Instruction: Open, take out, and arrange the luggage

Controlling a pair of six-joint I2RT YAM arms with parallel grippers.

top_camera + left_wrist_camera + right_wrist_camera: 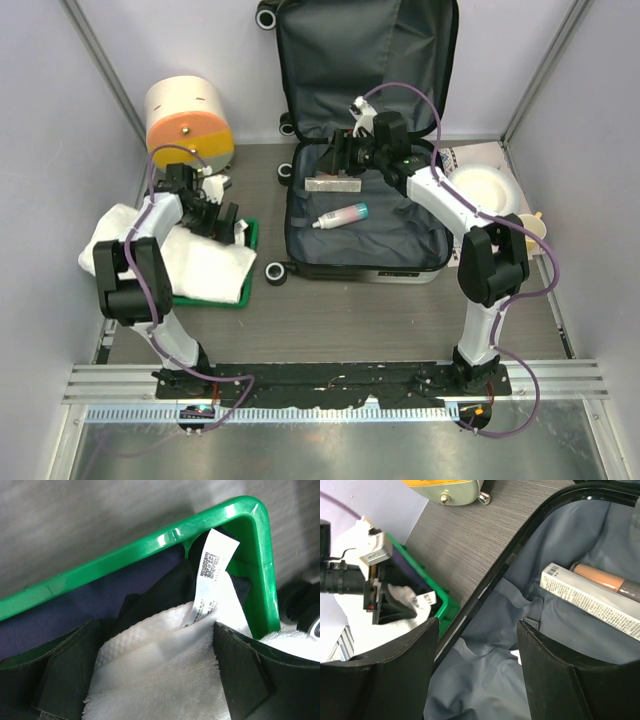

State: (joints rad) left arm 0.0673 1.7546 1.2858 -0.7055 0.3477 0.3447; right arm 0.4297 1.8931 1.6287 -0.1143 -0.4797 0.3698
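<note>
The luggage (400, 238) lies open at the back centre, its lid propped against the wall and its grey lining (485, 680) showing. In it lie a silver box (333, 183) (590, 600) and a teal-capped tube (340, 216). My right gripper (340, 152) (477, 650) hangs open over the case's back left corner, just inside its black rim (510, 555), with nothing between its fingers. My left gripper (232, 222) (155, 670) is open at the corner of the green tray (252, 235) (150, 545). A white towel (200, 262) (160, 650) with a label (212, 575) lies between its fingers.
A cream-and-orange cylinder (187, 117) stands at the back left beside the tray. A white plate (485, 188) and a cup (530, 228) sit right of the case. Dark cloth (165, 590) lies under the towel. Walls close in on three sides.
</note>
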